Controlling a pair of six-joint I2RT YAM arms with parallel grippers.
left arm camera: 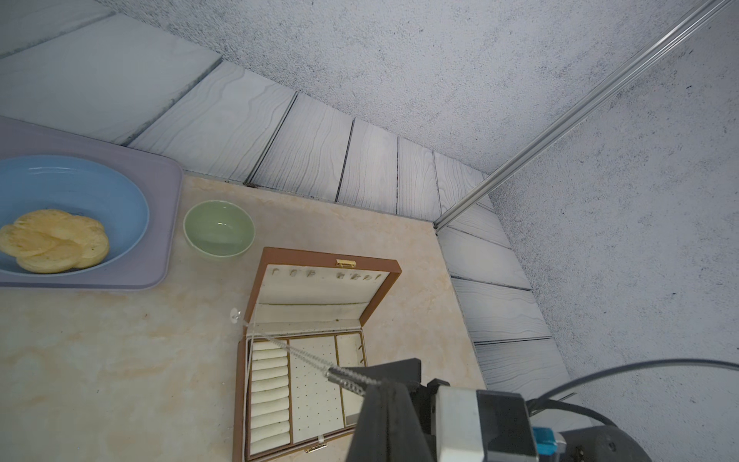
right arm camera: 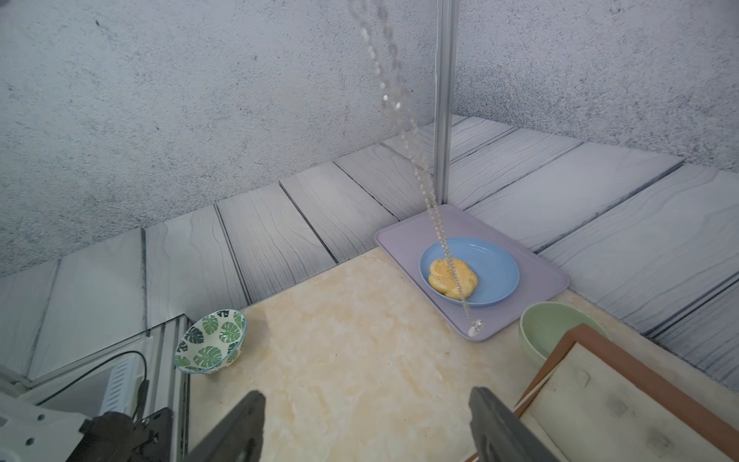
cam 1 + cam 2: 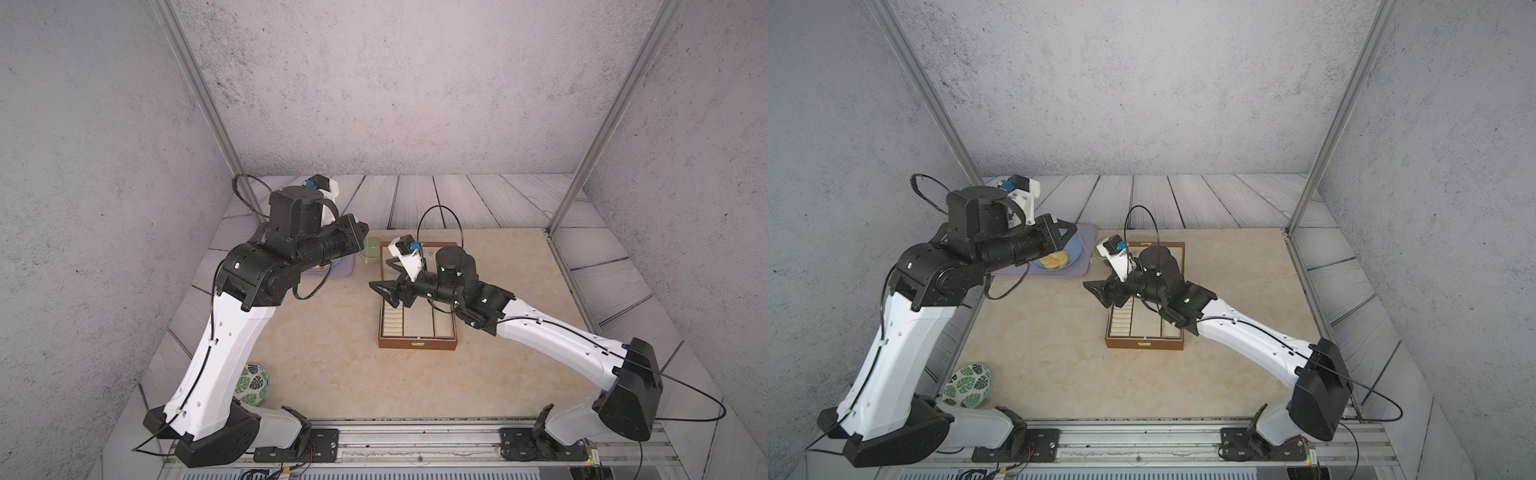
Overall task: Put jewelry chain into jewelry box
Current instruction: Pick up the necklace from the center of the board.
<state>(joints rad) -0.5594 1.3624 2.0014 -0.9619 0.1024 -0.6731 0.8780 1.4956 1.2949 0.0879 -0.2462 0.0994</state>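
Hanging from the left arm's closed fingers (image 1: 384,404), the jewelry chain (image 2: 444,240) runs almost straight down, its long axis near vertical and its bead end (image 2: 474,330) lowest. It hangs just left of the open jewelry box (image 1: 240,380), by the hinge. The right arm's fingers (image 2: 248,424) stand apart and empty, facing the strand from the right. Whether the bead touches the desk (image 3: 332,374) is hard to tell. The compartments lie right of the strand and nearer.
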